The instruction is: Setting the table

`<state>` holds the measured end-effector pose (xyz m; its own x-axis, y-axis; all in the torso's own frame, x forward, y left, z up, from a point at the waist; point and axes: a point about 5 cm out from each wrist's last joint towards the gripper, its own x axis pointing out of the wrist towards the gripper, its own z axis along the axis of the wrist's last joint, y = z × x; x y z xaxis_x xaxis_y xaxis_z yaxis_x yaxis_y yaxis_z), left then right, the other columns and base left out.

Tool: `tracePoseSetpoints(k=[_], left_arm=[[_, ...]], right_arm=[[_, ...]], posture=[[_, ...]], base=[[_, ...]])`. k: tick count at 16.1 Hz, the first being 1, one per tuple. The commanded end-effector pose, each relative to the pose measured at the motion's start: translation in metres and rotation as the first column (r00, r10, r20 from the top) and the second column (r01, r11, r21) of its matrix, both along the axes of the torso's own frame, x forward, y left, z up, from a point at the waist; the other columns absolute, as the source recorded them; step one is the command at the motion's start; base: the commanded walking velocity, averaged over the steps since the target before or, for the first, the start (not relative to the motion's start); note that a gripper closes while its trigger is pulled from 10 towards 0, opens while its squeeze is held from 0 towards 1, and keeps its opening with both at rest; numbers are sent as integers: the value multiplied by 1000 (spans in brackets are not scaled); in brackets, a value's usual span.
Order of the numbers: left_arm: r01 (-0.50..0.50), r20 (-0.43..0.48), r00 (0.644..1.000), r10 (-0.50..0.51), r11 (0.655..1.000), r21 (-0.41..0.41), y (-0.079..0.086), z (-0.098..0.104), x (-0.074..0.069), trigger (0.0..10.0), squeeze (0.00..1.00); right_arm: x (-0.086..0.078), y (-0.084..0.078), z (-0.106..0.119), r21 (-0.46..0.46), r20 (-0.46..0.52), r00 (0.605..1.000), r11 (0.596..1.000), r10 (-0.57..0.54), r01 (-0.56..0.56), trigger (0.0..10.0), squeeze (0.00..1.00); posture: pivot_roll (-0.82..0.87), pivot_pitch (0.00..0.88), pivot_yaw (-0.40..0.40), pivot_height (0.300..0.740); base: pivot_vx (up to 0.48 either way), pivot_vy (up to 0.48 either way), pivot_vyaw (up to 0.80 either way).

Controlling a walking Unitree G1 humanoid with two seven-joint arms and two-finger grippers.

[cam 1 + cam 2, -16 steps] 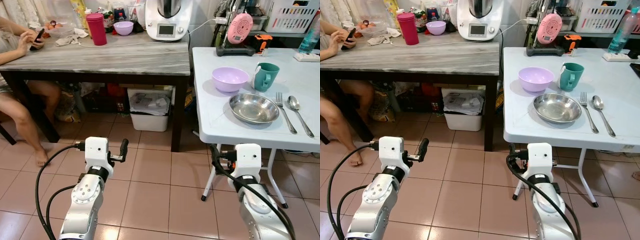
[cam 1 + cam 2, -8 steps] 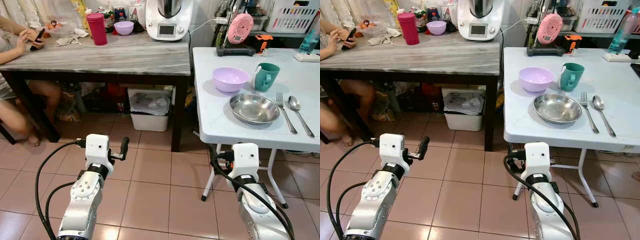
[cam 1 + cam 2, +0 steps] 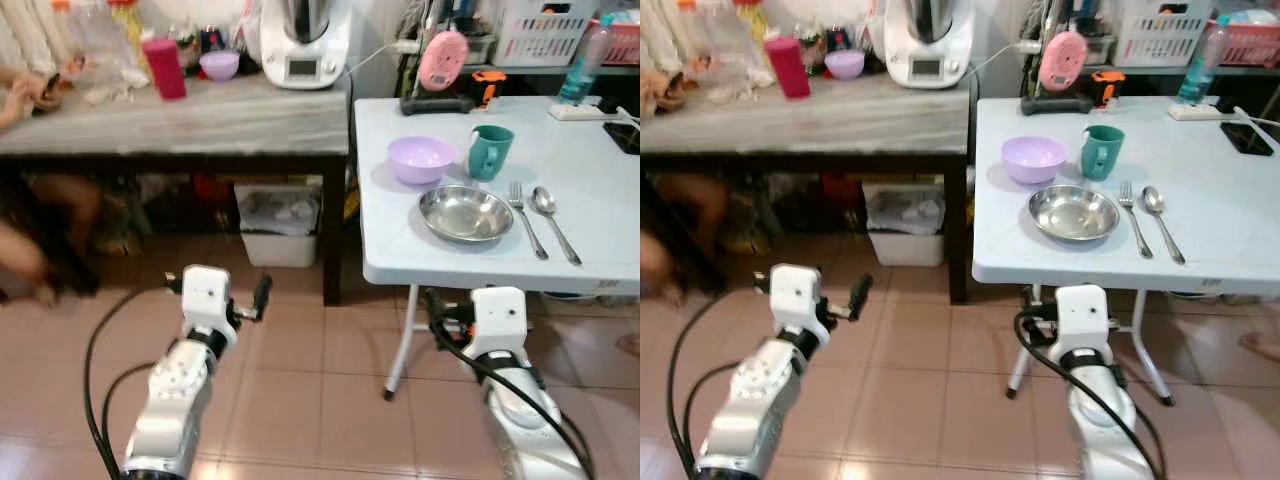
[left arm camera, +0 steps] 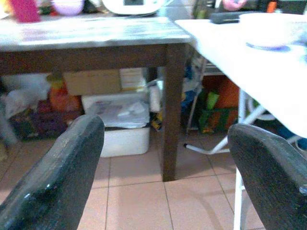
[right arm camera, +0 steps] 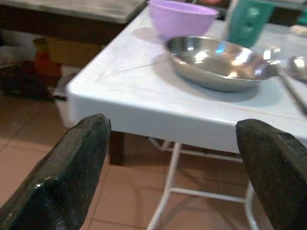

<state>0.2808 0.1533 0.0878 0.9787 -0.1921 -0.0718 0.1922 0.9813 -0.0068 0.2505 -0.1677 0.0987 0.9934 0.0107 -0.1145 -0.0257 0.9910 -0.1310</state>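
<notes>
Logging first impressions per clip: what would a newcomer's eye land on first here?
Probably the place setting on the white folding table: a steel plate near the front edge, a lilac bowl and teal mug behind it, a fork and spoon to its right. Below, the left gripper and right gripper hover open above the tiled floor.

Camera farther back, turned right.
</notes>
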Motion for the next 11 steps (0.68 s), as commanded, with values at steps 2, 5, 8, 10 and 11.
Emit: tracePoseSetpoints(k=[2,5,8,10,11], left_arm=[[0,-8,1000,0,1000,2,2,1,1,10000,0],[1,-15,1000,-1,1000,3,3,-1,1,10000,0],[2,-20,1000,-2,1000,-2,3,-2,0,10000,0],[2,-21,1000,-2,1000,-3,3,-2,0,10000,0],[1,-19,1000,-1,1000,-6,3,-2,0,10000,0]], right_arm=[[4,1,6,7,29,1000,1000,1,-1,10000,0],[3,1,6,19,25,1000,1000,-11,10,10000,0],[5,-2,4,-14,10,1000,1000,-28,28,10000,0],[5,-3,3,-12,7,1000,1000,-29,29,10000,0],[5,-2,3,-19,5,1000,999,-25,26,10000,0]], posture=[[-234,0,36,740],[-234,0,37,740],[-232,0,33,740],[-230,0,31,740],[-229,0,31,740]], base=[[0,-360,0],[0,-314,0],[0,-320,0],[0,-347,0],[0,-375,0]])
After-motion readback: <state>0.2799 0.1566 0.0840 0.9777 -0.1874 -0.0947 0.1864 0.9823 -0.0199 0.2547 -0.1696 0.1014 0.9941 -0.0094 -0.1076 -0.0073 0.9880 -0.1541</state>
